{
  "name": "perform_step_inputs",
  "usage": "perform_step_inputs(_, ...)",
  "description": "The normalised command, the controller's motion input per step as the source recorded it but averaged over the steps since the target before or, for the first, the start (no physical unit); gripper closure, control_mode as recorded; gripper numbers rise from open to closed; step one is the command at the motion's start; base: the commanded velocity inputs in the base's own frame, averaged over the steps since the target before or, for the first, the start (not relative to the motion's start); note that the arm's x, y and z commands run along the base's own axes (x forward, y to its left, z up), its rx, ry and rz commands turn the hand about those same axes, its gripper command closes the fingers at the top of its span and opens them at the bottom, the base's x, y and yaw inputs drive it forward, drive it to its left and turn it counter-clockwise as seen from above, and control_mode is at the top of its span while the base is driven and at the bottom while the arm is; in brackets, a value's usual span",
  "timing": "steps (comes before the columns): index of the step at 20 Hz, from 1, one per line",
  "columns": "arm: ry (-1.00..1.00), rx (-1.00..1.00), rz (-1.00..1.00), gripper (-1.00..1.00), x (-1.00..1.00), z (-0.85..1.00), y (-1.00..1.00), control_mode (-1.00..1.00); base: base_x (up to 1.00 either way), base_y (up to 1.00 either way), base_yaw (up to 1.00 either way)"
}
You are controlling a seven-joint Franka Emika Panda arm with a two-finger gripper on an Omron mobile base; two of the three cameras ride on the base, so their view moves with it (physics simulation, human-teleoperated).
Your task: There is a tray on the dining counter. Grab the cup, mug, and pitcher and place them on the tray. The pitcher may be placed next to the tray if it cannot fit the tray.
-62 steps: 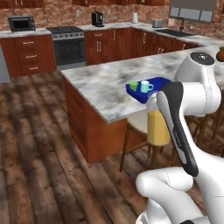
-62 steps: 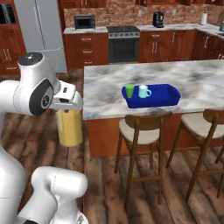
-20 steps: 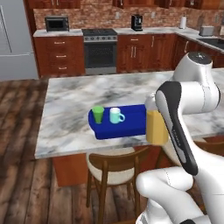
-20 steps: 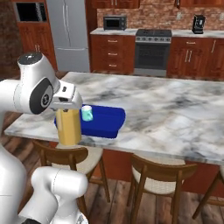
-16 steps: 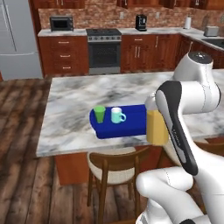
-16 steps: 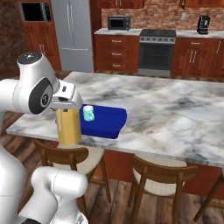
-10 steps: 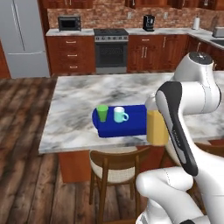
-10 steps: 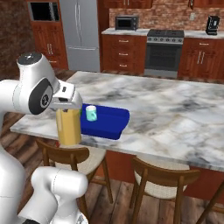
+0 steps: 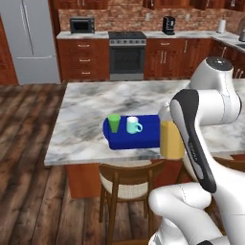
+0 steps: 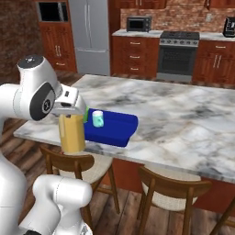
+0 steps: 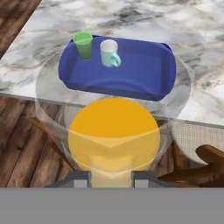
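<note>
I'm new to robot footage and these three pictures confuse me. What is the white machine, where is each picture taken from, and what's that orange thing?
It is a white robot arm on a driving base in a rendered kitchen. Two cameras ride behind it, left and right; the third looks along its gripper. The orange thing is the pitcher, a clear glass of orange liquid, held by the gripper near the edge of the dining counter. On the counter lies the blue tray, with the green cup and the teal mug standing on it.

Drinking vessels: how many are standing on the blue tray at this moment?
2. The cup stands at the tray's end farthest from the pitcher, and the mug stands right beside it. The pitcher is not on the tray; the gripper holds it.
</note>
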Motion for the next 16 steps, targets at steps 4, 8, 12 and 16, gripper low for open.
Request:
perform_step_inputs(4, 0.00, 0.02, 0.00, 1.00, 0.08, -0.02, -0.12, -1.00, 0.23, -0.35, 0.00)
perform_step_inputs(8, 0.00, 0.10, -0.03, 1.00, 0.46, -0.08, -0.52, -1.00, 0.00, 0.00, 0.00)
perform_step_inputs(12, 0.00, 0.09, 0.00, 1.00, 0.56, -0.08, -0.67, -1.00, 0.00, 0.00, 0.00)
perform_step_inputs(16, 0.00, 0.05, 0.00, 1.00, 0.58, -0.10, -0.51, -1.00, 0.00, 0.00, 0.00)
